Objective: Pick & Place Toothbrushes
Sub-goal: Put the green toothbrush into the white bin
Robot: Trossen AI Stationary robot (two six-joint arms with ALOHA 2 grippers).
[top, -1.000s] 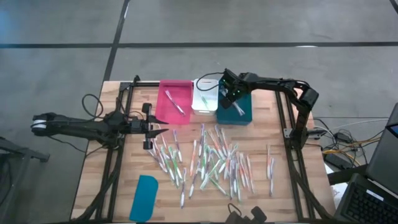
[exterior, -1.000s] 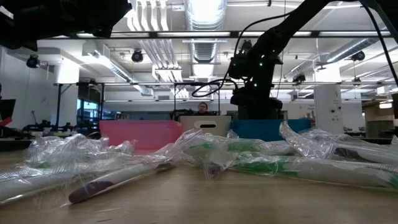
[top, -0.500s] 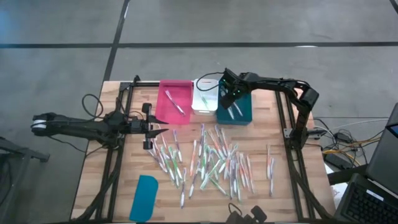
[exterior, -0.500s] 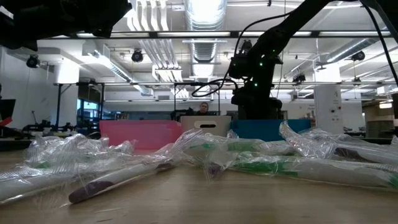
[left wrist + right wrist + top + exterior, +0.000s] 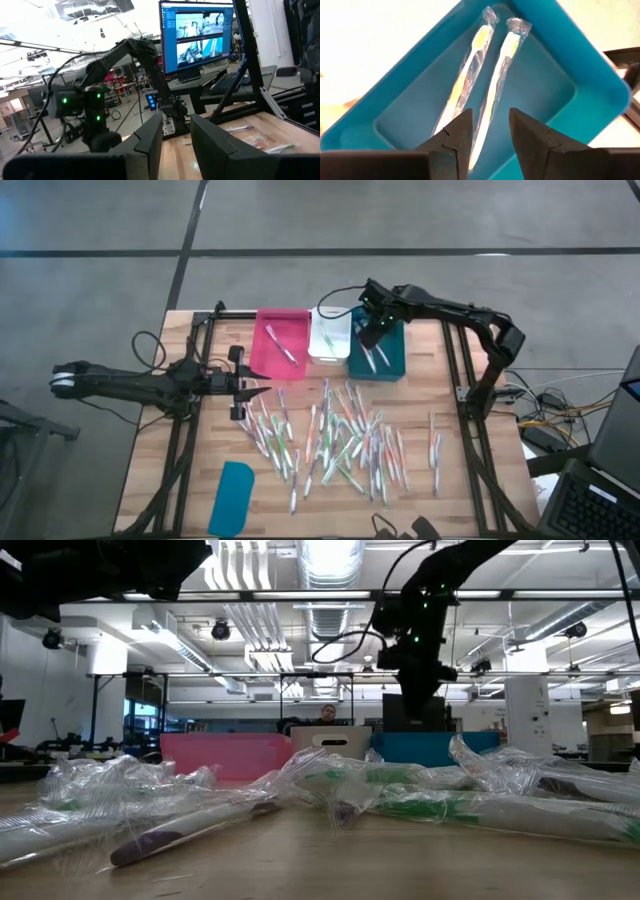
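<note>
Right gripper [image 5: 487, 131] hovering above the teal bin [image 5: 580, 95], fingers apart and holding nothing. Directly below, two wrapped toothbrushes [image 5: 492, 90] lying side by side on the bin floor, apart from the fingers. Beside it, a white bin [image 5: 328, 338], then a pink bin [image 5: 265, 345] with one brush inside. Out front, a big scatter of toothbrushes [image 5: 340, 442] on the table [image 5: 455, 480], well apart from the claw. Barely started by the look of it, most of the pile left to sort. Left gripper [image 5: 250, 385] parked at the table's left edge, fingers apart, empty. Teal lid [image 5: 232, 498] lying near the front.
</note>
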